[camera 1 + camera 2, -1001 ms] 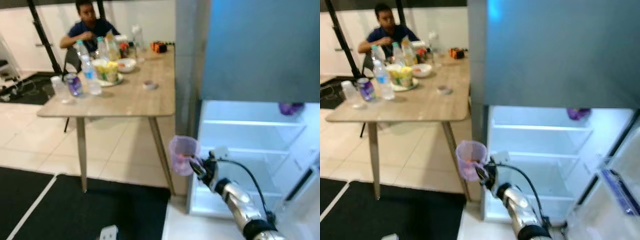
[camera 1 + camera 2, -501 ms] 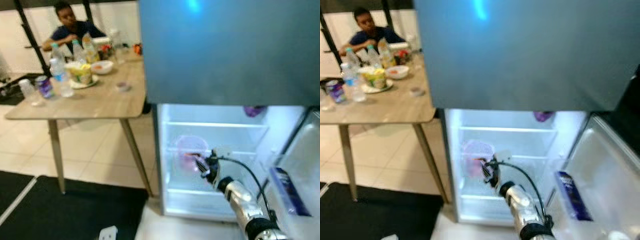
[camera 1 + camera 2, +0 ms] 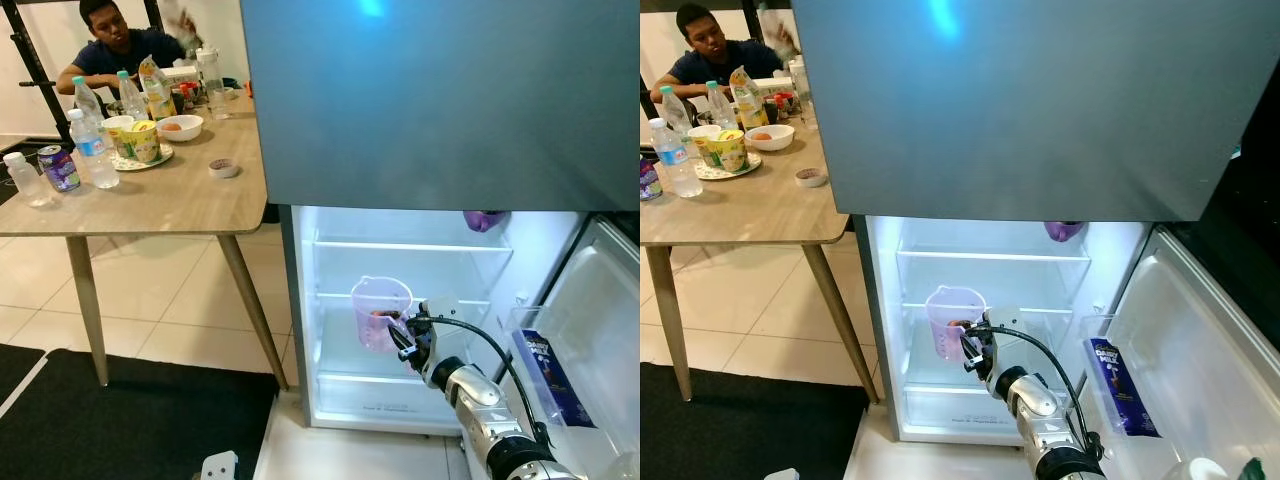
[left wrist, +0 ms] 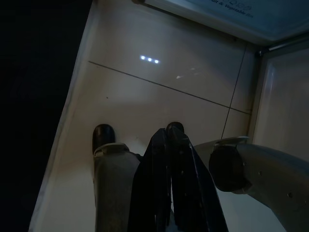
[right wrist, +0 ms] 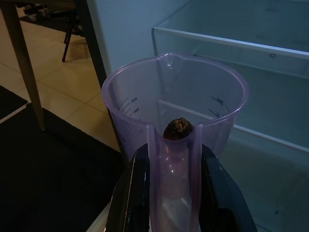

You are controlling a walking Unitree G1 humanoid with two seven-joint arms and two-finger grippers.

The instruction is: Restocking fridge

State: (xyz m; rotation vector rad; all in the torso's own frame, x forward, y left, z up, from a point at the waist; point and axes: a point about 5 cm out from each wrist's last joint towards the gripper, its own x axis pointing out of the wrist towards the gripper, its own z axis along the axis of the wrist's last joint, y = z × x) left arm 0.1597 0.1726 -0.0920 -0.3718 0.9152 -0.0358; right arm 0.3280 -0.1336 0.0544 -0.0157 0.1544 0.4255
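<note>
One jug [image 3: 380, 312], translucent purple, a small dark lump inside; held upright by its handle between the clamped fingers [image 5: 133, 193] of the right gripper [image 5: 169, 203], level with the open fridge [image 3: 420, 330] middle shelf, likely for shelving. Left gripper [image 4: 169, 145]: idle, fingers together, over floor.

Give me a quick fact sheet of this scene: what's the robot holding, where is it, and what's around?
holding: purple measuring jug, handle clamped in the right gripper
inside jug: small brown item
jug position: held up in front of the open fridge shelves
fridge door: blue carton in its rack
left gripper: idle, shut, pointing at the floor
background: person seated at a table with bottles and bowls
</note>
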